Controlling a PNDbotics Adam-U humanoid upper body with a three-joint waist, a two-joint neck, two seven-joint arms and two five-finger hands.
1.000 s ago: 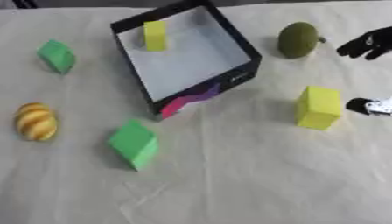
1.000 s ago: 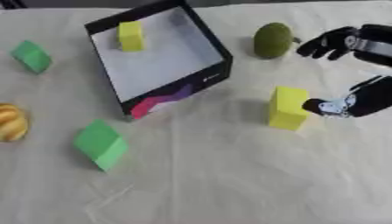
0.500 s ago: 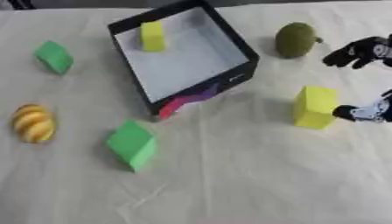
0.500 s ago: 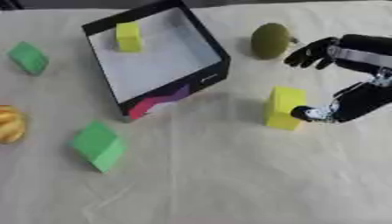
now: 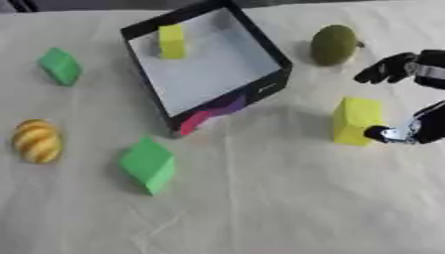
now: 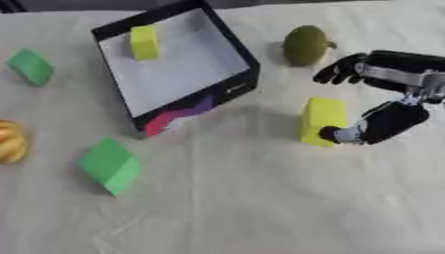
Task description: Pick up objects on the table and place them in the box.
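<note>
The counter [image 6: 260, 213] is covered by a pale cloth and carries everything. The biggest thing on it is the black box [image 6: 228, 47], open at the top with a white floor, sitting far and left of centre; a small yellow block [image 6: 143, 42] already lies inside near its far wall.

The robot's right hand [image 6: 369, 106] comes in from the right edge. Its fingers [image 6: 339, 69] are spread apart above the yellow cube [image 6: 320, 121], and its thumb tip is still well above the cube, not touching it. The hand is open above the cube and not yet closed on it. The left hand shows in neither view.

The yellow cube stands on the cloth to the right of the box, near its right corner but apart from it. It looks like a light, stiff block with flat faces, so pinching two opposite sides, fingers on the far face and thumb on the near one, should hold it without it twisting.

A green block [image 5: 148, 164] lies near and left of the box. A dark green round fruit [image 6: 305, 45] sits far right, just beyond the fingers; it would likely roll if nudged. A yellow-orange ridged thing [image 5: 37, 140] rests at the left edge, and a smaller green block [image 5: 60, 65] lies far left.
</note>
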